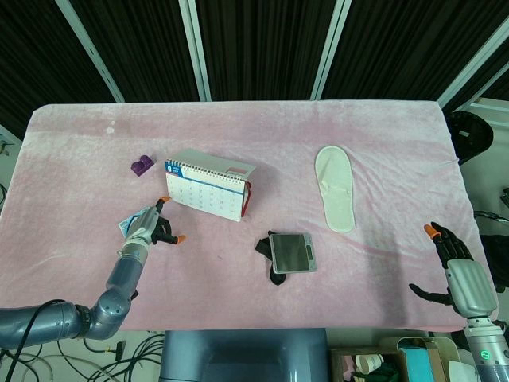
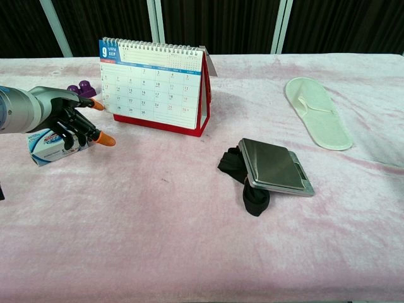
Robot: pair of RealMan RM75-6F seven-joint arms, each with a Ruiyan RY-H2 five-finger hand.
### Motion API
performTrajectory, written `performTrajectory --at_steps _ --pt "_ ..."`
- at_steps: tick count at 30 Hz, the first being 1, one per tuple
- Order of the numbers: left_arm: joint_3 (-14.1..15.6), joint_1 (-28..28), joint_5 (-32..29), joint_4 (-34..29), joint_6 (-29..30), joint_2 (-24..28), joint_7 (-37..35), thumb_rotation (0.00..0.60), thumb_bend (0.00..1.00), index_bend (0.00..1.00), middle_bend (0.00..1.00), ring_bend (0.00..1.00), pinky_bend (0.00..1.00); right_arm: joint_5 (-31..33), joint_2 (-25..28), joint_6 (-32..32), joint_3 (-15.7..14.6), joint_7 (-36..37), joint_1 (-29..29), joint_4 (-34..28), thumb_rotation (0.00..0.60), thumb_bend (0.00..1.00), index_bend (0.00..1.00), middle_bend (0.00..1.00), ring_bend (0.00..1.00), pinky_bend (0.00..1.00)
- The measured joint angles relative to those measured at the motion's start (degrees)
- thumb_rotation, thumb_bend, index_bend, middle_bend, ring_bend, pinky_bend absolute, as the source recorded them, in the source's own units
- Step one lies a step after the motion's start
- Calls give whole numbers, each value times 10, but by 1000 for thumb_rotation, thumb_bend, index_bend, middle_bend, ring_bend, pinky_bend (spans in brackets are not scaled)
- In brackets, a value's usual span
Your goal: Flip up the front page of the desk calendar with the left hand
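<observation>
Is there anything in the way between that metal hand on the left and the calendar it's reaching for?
Nothing visible blocks it. The left hand hovers just beside the desk calendar, at its lower corner, with only bare pink cloth between. A small blue-and-white packet lies behind the hand, away from the calendar.

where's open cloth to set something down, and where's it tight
Free: the wide front strip nearer than the silver case, and the stretch between the desk calendar and the white slipper. Tight: the left side, where the left hand, a small blue-and-white box and a purple object crowd the calendar's corner.

Pink fuzzy cloth over the table [image 1: 382, 127], black slatted wall [image 1: 262, 40] behind with pale diagonal bars, cables on floor
</observation>
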Motion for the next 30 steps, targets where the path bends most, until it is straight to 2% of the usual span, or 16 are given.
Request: performTrajectory --at_steps 30 --pt "1 -1 3 -1 5 -1 0 600 204 0 707 612 710 -1 1 2 -1 2 -1 1 600 28 0 0 0 92"
